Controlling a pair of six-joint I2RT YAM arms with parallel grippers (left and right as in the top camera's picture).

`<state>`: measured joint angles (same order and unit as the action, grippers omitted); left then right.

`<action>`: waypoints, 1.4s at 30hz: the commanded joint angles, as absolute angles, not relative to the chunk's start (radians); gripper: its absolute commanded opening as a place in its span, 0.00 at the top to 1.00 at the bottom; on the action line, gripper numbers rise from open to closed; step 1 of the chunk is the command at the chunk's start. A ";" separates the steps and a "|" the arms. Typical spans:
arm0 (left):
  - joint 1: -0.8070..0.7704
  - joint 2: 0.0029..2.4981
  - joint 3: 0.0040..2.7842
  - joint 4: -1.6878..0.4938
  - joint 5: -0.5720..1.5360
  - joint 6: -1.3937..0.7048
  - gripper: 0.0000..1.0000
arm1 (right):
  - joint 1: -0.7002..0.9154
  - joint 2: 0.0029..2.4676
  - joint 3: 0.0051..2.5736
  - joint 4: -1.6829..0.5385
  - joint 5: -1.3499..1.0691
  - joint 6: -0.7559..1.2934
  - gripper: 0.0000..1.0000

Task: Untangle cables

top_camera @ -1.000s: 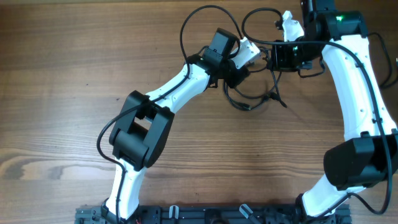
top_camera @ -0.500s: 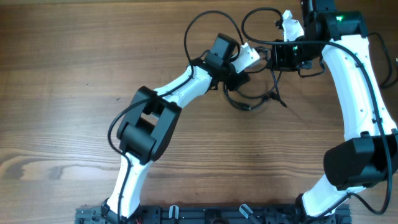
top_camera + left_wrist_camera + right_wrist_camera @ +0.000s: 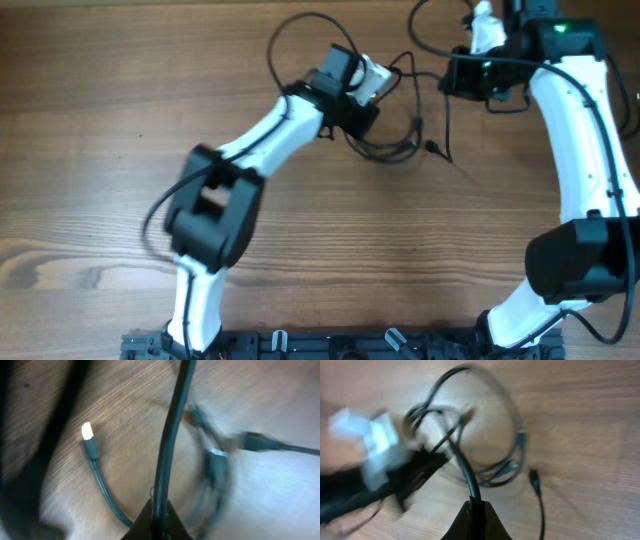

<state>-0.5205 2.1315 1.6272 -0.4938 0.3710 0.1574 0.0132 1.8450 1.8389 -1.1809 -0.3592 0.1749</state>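
My left gripper [image 3: 159, 521] is clamped on one of the cables [image 3: 170, 435], my right gripper [image 3: 476, 516] on another. The rest lies looped just ahead of both. I'd pull apart slowly and level, easing off if the loops cinch instead of sliding.

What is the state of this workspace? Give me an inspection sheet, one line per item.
Surface: wooden table.
Job's things: thin black cables tangled between the arms; silver-tipped plug lying loose.
Clutter: nothing seen.
Hands: left hand shut on one of the cables; right hand shut on another stretch.
Cables: thicker arm cable loops off the left arm.
Surroundings: black rail at the table's near edge.
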 commanded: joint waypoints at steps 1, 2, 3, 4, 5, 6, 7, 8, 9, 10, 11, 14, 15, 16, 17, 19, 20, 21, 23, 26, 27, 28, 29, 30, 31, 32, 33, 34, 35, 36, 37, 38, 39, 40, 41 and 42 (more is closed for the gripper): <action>-0.482 1.923 1.634 -0.617 0.524 0.081 0.96 | -0.060 1.814 1.837 -1.140 -0.324 0.298 0.96; -0.471 1.867 1.634 -0.672 0.558 0.083 0.96 | -0.087 1.820 1.837 -1.134 -0.292 0.322 0.96; -0.465 1.843 1.634 -0.694 0.577 0.094 0.96 | -0.101 1.825 1.837 -1.134 -0.283 0.325 0.96; -0.451 1.808 1.634 -0.726 0.616 0.121 0.96 | -0.115 1.831 1.837 -1.136 -0.280 0.326 0.96; -0.440 1.784 1.634 -0.746 0.641 0.130 0.96 | -0.129 1.841 1.837 -1.140 -0.280 0.326 0.96; -0.429 1.766 1.634 -0.757 0.654 0.130 0.96 | -0.143 1.848 1.837 -1.147 -0.280 0.325 0.96; -0.410 1.742 1.634 -0.769 0.666 0.130 0.96 | -0.158 1.861 1.837 -1.158 -0.276 0.325 0.96; -0.394 1.726 1.634 -0.774 0.670 0.130 0.96 | -0.170 1.871 1.837 -1.169 -0.274 0.325 0.96; -0.376 1.712 1.634 -0.776 0.670 0.130 0.96 | -0.181 1.880 1.837 -1.178 -0.269 0.324 0.96; -0.347 1.698 1.634 -0.776 0.670 0.129 0.96 | -0.197 1.895 1.832 -1.185 -0.262 0.324 0.96; -0.322 1.691 1.634 -0.775 0.670 0.125 0.96 | -0.209 1.903 1.821 -1.185 -0.262 0.321 0.96; -0.271 1.688 1.634 -0.776 0.702 0.122 0.96 | -0.225 1.914 1.808 -1.189 -0.274 0.282 0.96; -0.262 1.689 1.634 -0.776 0.723 0.123 0.96 | -0.225 1.914 1.808 -1.191 -0.300 0.239 0.96; -0.254 1.689 1.634 -0.776 0.740 0.123 0.96 | -0.222 1.914 1.808 -1.192 -0.339 0.192 0.96; -0.252 1.689 1.634 -0.775 0.744 0.123 0.96 | -0.221 1.913 1.808 -1.191 -0.368 0.171 0.95; -0.252 1.689 1.634 -0.772 0.751 0.123 0.96 | -0.220 1.911 1.809 -1.192 -0.495 0.068 0.86; -0.255 1.689 1.634 -0.768 0.773 0.123 0.96 | -0.219 1.911 1.810 -1.195 -0.592 -0.002 0.71; -0.258 1.689 1.634 -0.763 0.798 0.125 0.96 | -0.217 1.911 1.813 -1.203 -0.673 -0.059 0.51; -0.269 1.689 1.634 -0.753 0.828 0.127 0.96 | -0.211 1.910 1.825 -1.216 -0.756 -0.123 0.31; -0.286 1.689 1.634 -0.731 0.888 0.127 0.96 | -0.192 1.890 1.842 -1.219 -0.779 -0.167 0.21; -0.294 1.689 1.634 -0.721 0.914 0.127 0.96 | -0.183 1.877 1.846 -1.217 -0.781 -0.178 0.20; -0.302 1.689 1.634 -0.712 0.934 0.126 0.96 | -0.175 1.867 1.848 -1.212 -0.785 -0.178 0.20; -0.312 1.689 1.634 -0.695 0.963 0.125 0.96 | -0.166 1.855 1.848 -1.205 -0.797 -0.172 0.20; -0.322 1.689 1.634 -0.678 0.981 0.117 0.96 | -0.156 1.843 1.848 -1.196 -0.819 -0.158 0.20; -0.331 1.689 1.634 -0.657 0.983 0.086 0.96 | -0.145 1.835 1.848 -1.187 -0.840 -0.141 0.20; -0.339 1.689 1.634 -0.629 0.983 0.037 0.96 | -0.131 1.827 1.848 -1.177 -0.860 -0.127 0.20; -0.344 1.689 1.634 -0.596 0.983 -0.017 0.96 | -0.118 1.820 1.848 -1.171 -0.873 -0.127 0.21; -0.345 1.689 1.634 -0.561 0.982 -0.073 0.96 | -0.104 1.814 1.848 -1.166 -0.879 -0.118 0.22; -0.345 1.689 1.634 -0.521 0.982 -0.137 0.96 | -0.089 1.811 1.848 -1.158 -0.878 -0.086 0.23; -0.344 1.689 1.634 -0.479 0.975 -0.208 0.96 | -0.074 1.809 1.848 -1.151 -0.878 -0.072 0.24; -0.342 1.689 1.634 -0.442 0.968 -0.265 0.96 | -0.059 1.809 1.848 -1.148 -0.878 -0.063 0.25; -0.340 1.689 1.634 -0.409 0.955 -0.319 0.96 | -0.045 1.809 1.848 -1.140 -0.878 -0.046 0.27; -0.338 1.689 1.634 -0.382 0.932 -0.373 0.96 | -0.033 1.809 1.848 -1.137 -0.878 -0.045 0.28; -0.336 1.689 1.634 -0.363 0.908 -0.414 0.96 | -0.019 1.809 1.848 -1.132 -0.878 -0.045 0.29; -0.333 1.689 1.634 -0.351 0.881 -0.441 0.96 | -0.008 1.809 1.848 -1.127 -0.878 -0.045 0.30; -0.331 1.689 1.634 -0.347 0.860 -0.461 0.96 | 0.000 1.809 1.848 -1.121 -0.878 -0.045 0.32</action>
